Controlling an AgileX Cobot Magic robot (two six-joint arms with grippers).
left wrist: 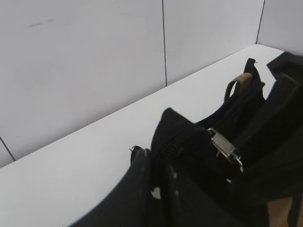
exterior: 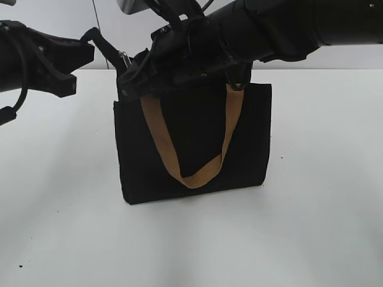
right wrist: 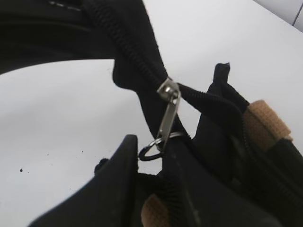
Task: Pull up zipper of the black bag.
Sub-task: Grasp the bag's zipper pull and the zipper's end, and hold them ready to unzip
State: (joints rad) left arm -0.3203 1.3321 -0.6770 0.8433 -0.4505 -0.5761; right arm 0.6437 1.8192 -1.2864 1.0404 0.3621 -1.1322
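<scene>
Your right gripper (exterior: 128,84) sits over the top left corner of the black bag (exterior: 197,143), and the zipper (right wrist: 166,111) hangs right at its tip: in the right wrist view the silver pull drops from the slider down toward the dark fingertips (right wrist: 124,156), with its thin ring (right wrist: 154,149) between them. Both fingers show there, one on each side of the ring and still apart, so the claw is not yet pinched on the ring. The pull's long axis runs nearly straight toward the claw, while the zip line runs away from the claw along the bag's top edge toward the tan strap (right wrist: 267,120); that is the direction the coming pull likely has to follow. Your left gripper (exterior: 66,66) stands off the bag's left end, with a strip of black fabric reaching from it to the bag's corner; in the left wrist view the zipper (left wrist: 225,147) lies just ahead of the left finger (left wrist: 142,175), which appears to be clamped on that corner fabric, bracing it. The right arm is the nearer one to the pull. The bag's mouth is hidden behind arm and fabric, so its contents cannot be seen. It stands upright on the white table (exterior: 323,227).
</scene>
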